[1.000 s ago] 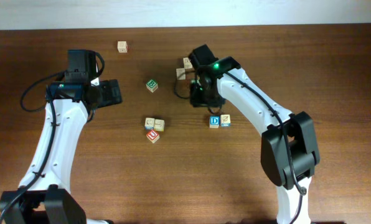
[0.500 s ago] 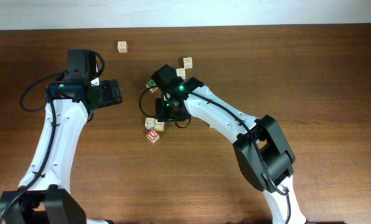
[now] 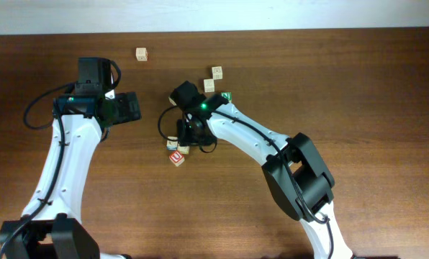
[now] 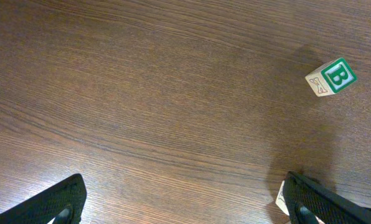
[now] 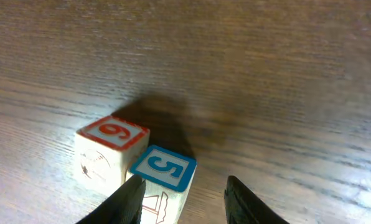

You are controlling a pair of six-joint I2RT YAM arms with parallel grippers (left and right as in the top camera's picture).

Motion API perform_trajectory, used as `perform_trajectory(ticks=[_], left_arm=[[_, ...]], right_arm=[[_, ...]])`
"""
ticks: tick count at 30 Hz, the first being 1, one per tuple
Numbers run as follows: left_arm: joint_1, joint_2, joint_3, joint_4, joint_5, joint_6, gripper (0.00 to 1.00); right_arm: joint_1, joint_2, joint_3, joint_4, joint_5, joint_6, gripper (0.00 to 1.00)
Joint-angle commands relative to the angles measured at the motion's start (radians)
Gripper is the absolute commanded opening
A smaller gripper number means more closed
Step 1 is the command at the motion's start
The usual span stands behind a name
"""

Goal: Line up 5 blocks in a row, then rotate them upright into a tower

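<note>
In the overhead view my right gripper (image 3: 188, 137) hangs over a cluster of blocks at mid table: the red U block (image 3: 176, 157) and a pale block (image 3: 183, 149) beside it. The right wrist view shows a block with a blue 5 (image 5: 164, 171) touching a block with a red figure (image 5: 111, 149). My right gripper (image 5: 184, 202) is open, its left finger against the blue 5 block, with a gap to the right finger. My left gripper (image 3: 128, 108) (image 4: 192, 208) stands wide open over bare wood at the left. The blue D block is hidden under the right arm.
Pale cubes lie at the back: one far left (image 3: 141, 54) and two together (image 3: 217, 71) (image 3: 209, 85). A green-faced cube (image 3: 227, 96) peeks out beside the right arm. The green B cube (image 4: 332, 78) sits tilted ahead of the left wrist camera.
My right arm has swung left from the two back cubes to the middle cluster and come low over it, jaws slightly wider. The left arm has not moved.
</note>
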Motion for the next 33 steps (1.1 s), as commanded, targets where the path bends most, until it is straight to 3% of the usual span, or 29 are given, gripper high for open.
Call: perform_trajectory(ticks=[1, 15, 24, 33], left_arm=[[0.006, 0.005, 0.015, -0.001, -0.011, -0.013, 0.99], [0.006, 0.005, 0.015, -0.001, -0.011, -0.013, 0.99], [0.006, 0.005, 0.015, -0.001, -0.011, -0.013, 0.99], [0.006, 0.005, 0.015, -0.001, -0.011, -0.013, 0.99]], right_arm=[[-0.003, 0.021, -0.005, -0.058, 0.073, -0.013, 0.43], [-0.146, 0.019, 0.003, -0.19, 0.204, -0.246, 0.43], [-0.201, 0.018, 0.023, -0.303, 0.268, -0.278, 0.43], [-0.213, 0.018, 0.16, -0.439, 0.283, -0.301, 0.43]])
